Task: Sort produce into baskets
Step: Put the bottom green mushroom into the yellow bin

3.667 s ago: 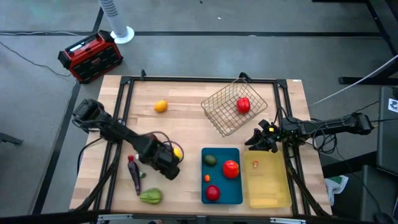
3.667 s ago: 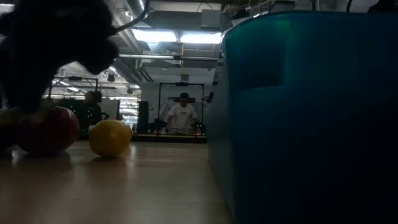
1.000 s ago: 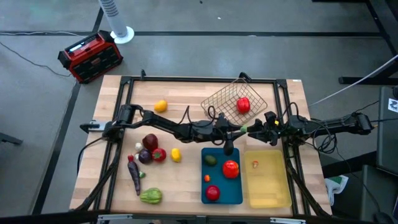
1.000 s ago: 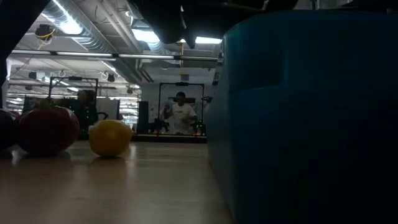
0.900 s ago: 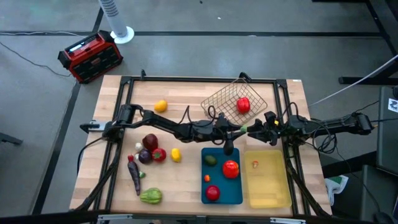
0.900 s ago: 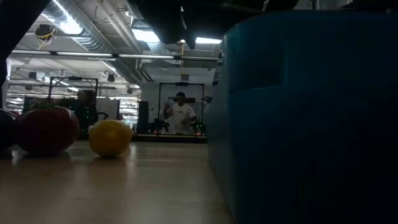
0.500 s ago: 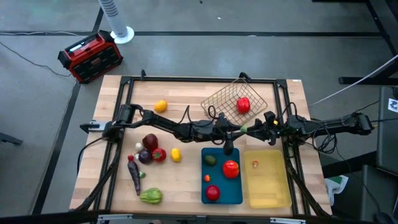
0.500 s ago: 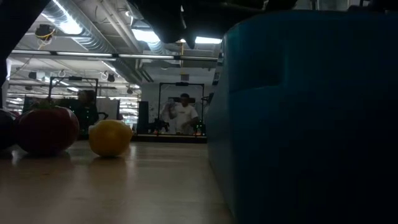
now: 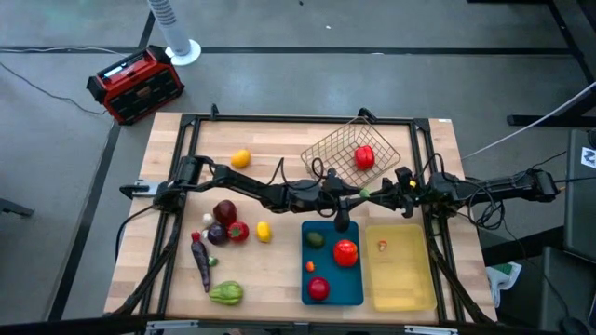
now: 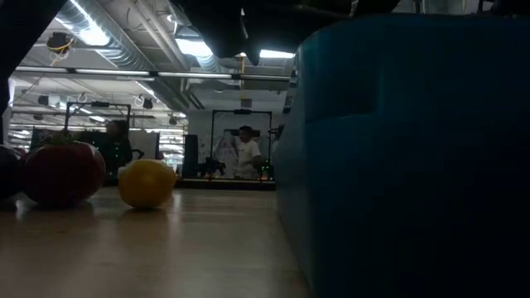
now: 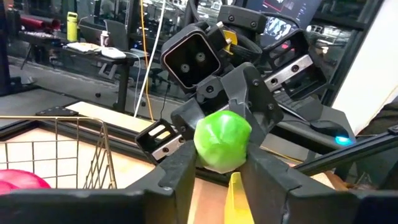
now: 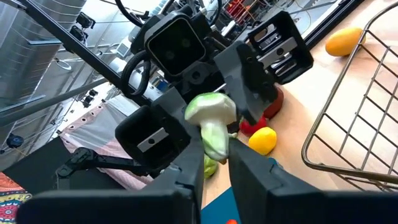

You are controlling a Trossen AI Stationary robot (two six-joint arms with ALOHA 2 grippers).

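Both grippers meet above the middle of the worktop point(image 9: 279, 158), just beyond the far edge of the blue tray point(image 9: 332, 276) and near the open mouth of the wire basket point(image 9: 337, 158). Between them is a small mushroom-shaped piece with a green cap and a white stem: the left gripper point(image 11: 219, 167) has its two fingers closed against the piece's sides, and the right gripper point(image 12: 211, 163), facing it nose to nose, is also pinched on the same piece, so the piece is clamped from both directions and held clear of the wood. No writing on either gripper or on the trays can be read. One red fruit point(image 9: 364, 156) lies inside the wire basket. The blue tray holds a dark green piece point(image 9: 316, 239), a large red one point(image 9: 345, 251), a tiny orange one point(image 9: 310, 267) and another red one point(image 9: 318, 289). The pale yellow tray point(image 9: 402, 279), touching the blue tray's side, carries one small orange piece point(image 9: 382, 247). On the bare wood to the left arm's side lie an orange fruit point(image 9: 240, 158), a dark red one point(image 9: 224, 211), a purple one point(image 9: 215, 233), a small red one point(image 9: 238, 231), a yellow lemon point(image 9: 264, 231), a dark purple long vegetable point(image 9: 201, 263) and a green pepper point(image 9: 225, 293). A red-and-black box point(image 9: 135, 85) sits on the floor beyond the worktop; its label is unreadable.
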